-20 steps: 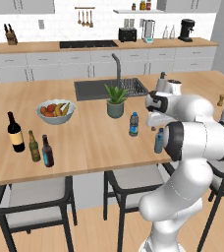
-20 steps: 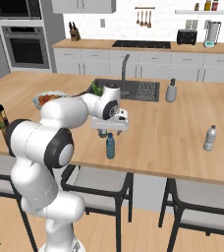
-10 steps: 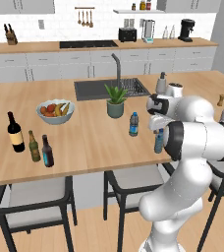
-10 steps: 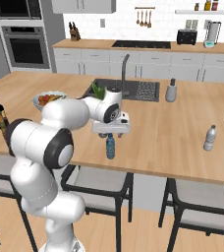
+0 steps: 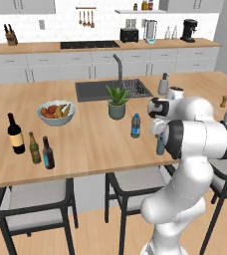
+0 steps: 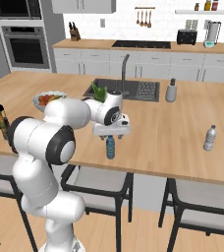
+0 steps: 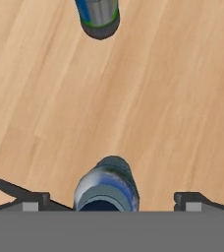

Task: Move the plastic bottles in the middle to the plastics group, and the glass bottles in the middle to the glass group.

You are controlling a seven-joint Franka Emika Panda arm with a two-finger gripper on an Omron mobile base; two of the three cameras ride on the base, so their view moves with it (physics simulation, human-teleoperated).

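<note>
The gripper (image 6: 111, 133) is parked straight above one of the plastic bottles (image 6: 110, 147), the one standing near the front edge of the wooden island (image 6: 182, 128). In the hand view that bottle's dark cap (image 7: 106, 184) is seen from above at 6 o'clock, sitting between the two fingertips (image 7: 33, 201), which are spread wide with a clear gap on each side, so nothing is gripped. In the left base view the same bottle (image 5: 160, 144) is mostly visible just below the gripper.

The second plastic bottle (image 5: 135, 125) is stood upright a bit further in on the counter, near the potted plant (image 5: 117, 101) at roughly 4 o'clock from it. It's caught at 12 o'clock in the hand view (image 7: 98, 17), well apart from the first one.

Over on the left end of the island the glass group is lined up: the wine bottle (image 5: 15, 134) with its beige label, the olive-green bottle (image 5: 34, 148) just beside it, and the dark glass bottle (image 5: 48, 153) with the blue label just beside that, all upright.

The pale clear-grey bottle (image 6: 210, 138) of the plastics group is stood far off at the right end, at about 3 o'clock from the gripper in the right base view. A fruit bowl (image 5: 56, 112) is sat between the plant and the glass group.
</note>
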